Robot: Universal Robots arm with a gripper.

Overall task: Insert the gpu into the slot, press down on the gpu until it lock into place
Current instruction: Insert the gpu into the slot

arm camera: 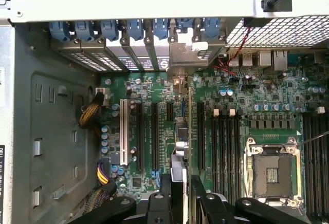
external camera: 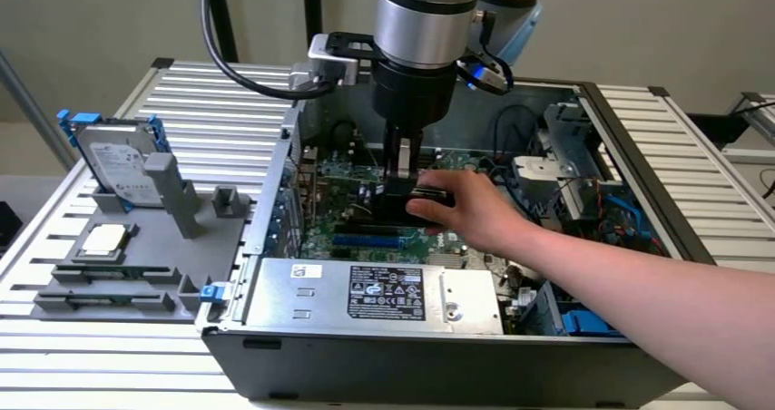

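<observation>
Gripper (external camera: 401, 185) is down inside the open dark-grey steel PC case (external camera: 424, 374), over the green motherboard (arm camera: 257, 95). It's closed on the gpu (external camera: 406, 209), a small black rectangular card. In the wrist view the card (arm camera: 178, 175) is edge-on, clamped between the two black fingers (arm camera: 164, 203), with its thin green PCB edge alongside.

A person's hand (external camera: 478, 210) reaches in from the exterior view's right and is touching the card's right end.

The slot (external camera: 363, 240), a long narrow bright-blue plastic strip, lies just to the near side of the card. Can't tell if the card edge is in it.

The silver labelled power-supply box (external camera: 376, 292) sits along the case's near wall. The empty square metal CPU socket (arm camera: 271, 170) is near the gripper.
</observation>
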